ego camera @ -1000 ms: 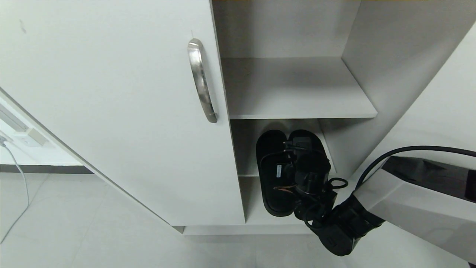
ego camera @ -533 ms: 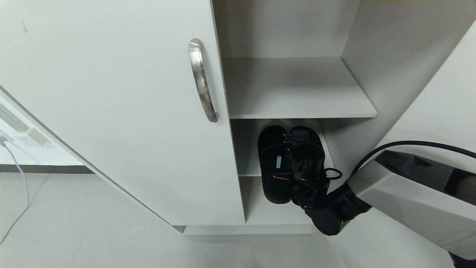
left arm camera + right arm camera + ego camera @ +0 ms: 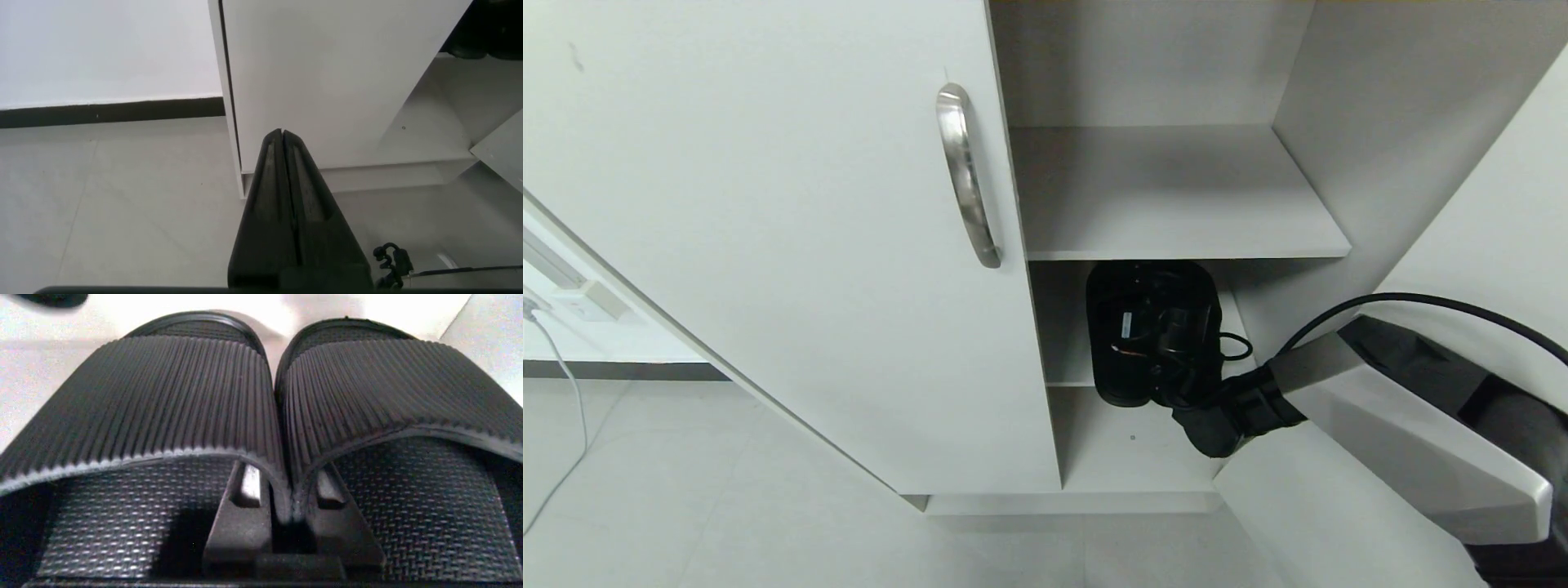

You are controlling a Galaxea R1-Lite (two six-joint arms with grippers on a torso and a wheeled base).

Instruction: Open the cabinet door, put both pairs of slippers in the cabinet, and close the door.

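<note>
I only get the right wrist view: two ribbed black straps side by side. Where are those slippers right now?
Observer: The black slippers are inside the cabinet, in the compartment under the middle shelf.
Operator: Is the cabinet fully open?
Observer: No, only its right side is open; a door with a metal handle covers the left.

a thin white cable (image 3: 574,408) trails down beside a white plastic wall box (image 3: 592,300), past a dark skirting strip (image 3: 621,371), onto the pale grey tiled floor (image 3: 727,523).
</note>
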